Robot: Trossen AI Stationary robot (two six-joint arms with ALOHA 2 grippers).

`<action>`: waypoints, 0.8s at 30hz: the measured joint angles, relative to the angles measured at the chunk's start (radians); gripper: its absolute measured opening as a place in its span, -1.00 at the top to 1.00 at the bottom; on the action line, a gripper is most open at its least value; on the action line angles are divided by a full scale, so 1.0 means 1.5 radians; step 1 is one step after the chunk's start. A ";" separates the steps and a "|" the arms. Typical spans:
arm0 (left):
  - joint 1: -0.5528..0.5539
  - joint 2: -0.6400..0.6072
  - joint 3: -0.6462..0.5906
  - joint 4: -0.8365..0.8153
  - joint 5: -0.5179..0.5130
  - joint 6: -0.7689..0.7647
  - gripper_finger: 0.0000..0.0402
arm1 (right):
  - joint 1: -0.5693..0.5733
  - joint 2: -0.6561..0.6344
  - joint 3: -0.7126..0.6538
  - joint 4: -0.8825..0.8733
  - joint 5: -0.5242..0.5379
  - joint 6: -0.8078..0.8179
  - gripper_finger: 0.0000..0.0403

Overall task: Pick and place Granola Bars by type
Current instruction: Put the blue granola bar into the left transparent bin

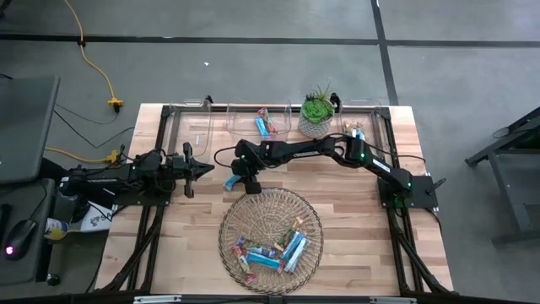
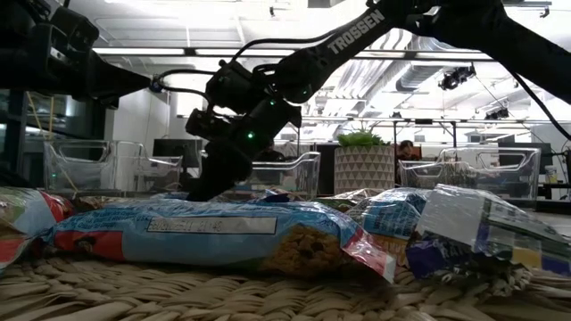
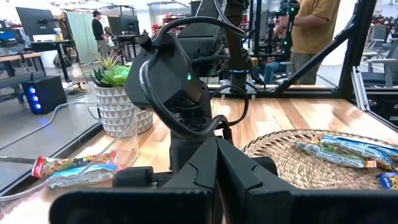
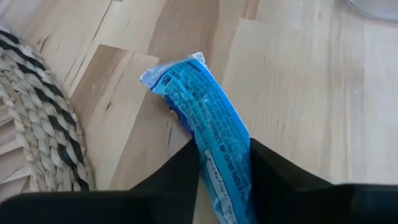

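Wooden table (image 1: 354, 207), with a row of clear bins (image 1: 258, 123) along the far edge, a potted plant (image 1: 317, 112) among them, and a round woven basket (image 1: 272, 238) near the front holding a heap of bars (image 1: 278, 250). Beyond the table, people stand about in the office.

From where I stand the right gripper (image 4: 224, 163) is down on the wood just off the basket's far rim, its two dark fingers (image 4: 180, 171) set on either side of a blue bar (image 4: 202, 109) lying flat there. The fingers look pressed to the wrapper's edges, pinching it near one end; most of the bar sticks out ahead of them.

The left gripper (image 1: 205, 169) waits at the left side of the table with its fingers pressed together and nothing between them.

I'd say the step in hand is securing this blue bar before carrying it to a bin. Some bars already sit in one far bin (image 1: 264, 125), and others in the bin (image 1: 358, 131) right of the plant, so the blue one should go with its own kind; I can't tell from here which bin that is. To do it well, I'd let the pinch settle fully before lifting, since foil is slick and a grip this far toward one end may let the bar droop or swing. Lift straight up, clear the basket rim, and keep well above the plant on the way across.
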 joint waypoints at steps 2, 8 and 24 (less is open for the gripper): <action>0.000 0.000 0.000 0.000 0.000 0.000 0.99 | 0.000 0.000 0.000 -0.001 0.000 0.005 0.57; 0.000 0.000 0.000 0.000 0.000 0.000 0.99 | 0.002 -0.020 -0.003 -0.021 0.001 0.035 0.77; 0.000 0.000 0.000 0.000 0.000 0.000 0.99 | -0.002 -0.177 -0.002 -0.022 0.046 0.051 0.85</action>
